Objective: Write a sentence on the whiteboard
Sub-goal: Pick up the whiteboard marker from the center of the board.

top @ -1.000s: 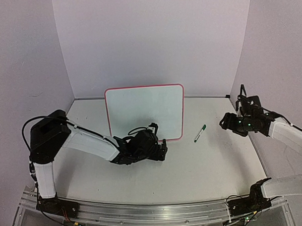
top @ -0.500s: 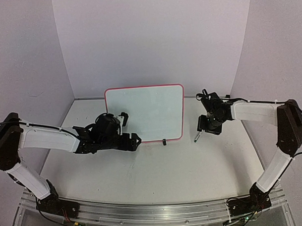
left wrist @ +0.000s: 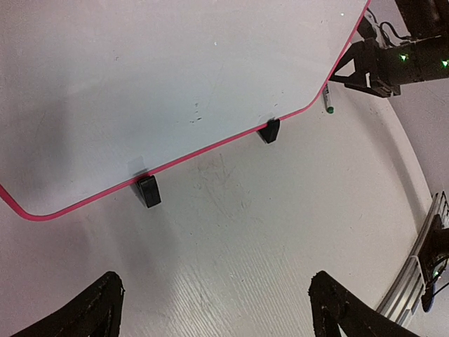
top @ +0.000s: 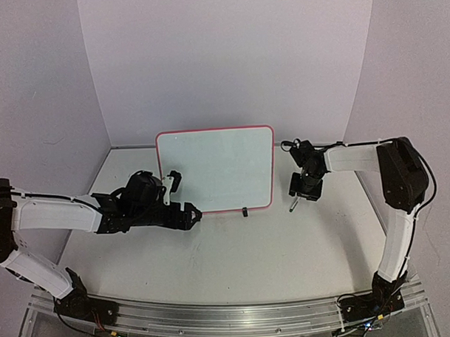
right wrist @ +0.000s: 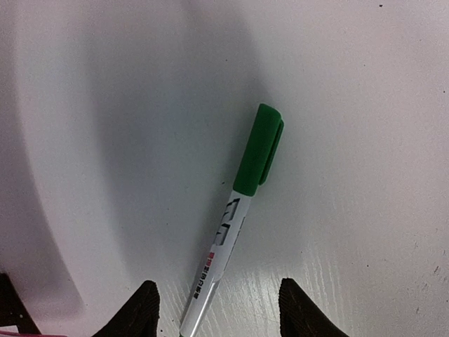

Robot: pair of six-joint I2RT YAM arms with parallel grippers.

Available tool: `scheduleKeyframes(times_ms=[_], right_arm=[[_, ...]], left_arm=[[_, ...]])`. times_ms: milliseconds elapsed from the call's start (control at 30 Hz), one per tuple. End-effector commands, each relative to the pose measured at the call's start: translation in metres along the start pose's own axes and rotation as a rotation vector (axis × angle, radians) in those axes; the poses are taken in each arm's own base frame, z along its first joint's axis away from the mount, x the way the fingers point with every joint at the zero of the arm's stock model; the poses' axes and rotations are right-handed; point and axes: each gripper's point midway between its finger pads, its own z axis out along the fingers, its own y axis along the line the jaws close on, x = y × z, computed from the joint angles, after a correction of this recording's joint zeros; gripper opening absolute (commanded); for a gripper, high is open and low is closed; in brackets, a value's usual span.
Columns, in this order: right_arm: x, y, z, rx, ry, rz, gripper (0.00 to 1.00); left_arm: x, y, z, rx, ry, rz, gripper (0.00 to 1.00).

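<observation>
Right gripper (right wrist: 221, 312) open astride green-capped marker (right wrist: 235, 239), right of whiteboard (top: 215, 169); contact unclear. Left gripper (left wrist: 217, 309) open, empty, near side of whiteboard.

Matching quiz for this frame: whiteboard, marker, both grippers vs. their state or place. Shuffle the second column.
Column A
1. whiteboard
2. marker
3. left gripper
4. right gripper

Column B
a. lying capped, right of the board
b. open, right above the marker
c. standing, no writing visible
d. open, facing the board's lower edge

Pairs: 1-c, 2-a, 3-d, 4-b
</observation>
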Motion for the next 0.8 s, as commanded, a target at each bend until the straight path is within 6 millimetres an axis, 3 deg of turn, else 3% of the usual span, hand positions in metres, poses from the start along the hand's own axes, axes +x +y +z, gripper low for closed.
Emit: scheduleKeyframes(times_ms=[0,333,767], right_arm=[[-0.006,-0.003,0.005,0.022,0.011,0.026,0.50],[-0.001,-0.003,0.028,0.055,0.054,0.001,0.38],[0.013,-0.009,0.042,0.091,0.115,-0.030,0.07]], left_arm=[[-0.007,-0.008,-0.012,0.040,-0.031,0.021,0.91],[-0.003,-0.007,-0.014,0.050,-0.035,0.010,0.91],[-0.004,-0.009,-0.017,0.051,-0.027,0.014,0.91]])
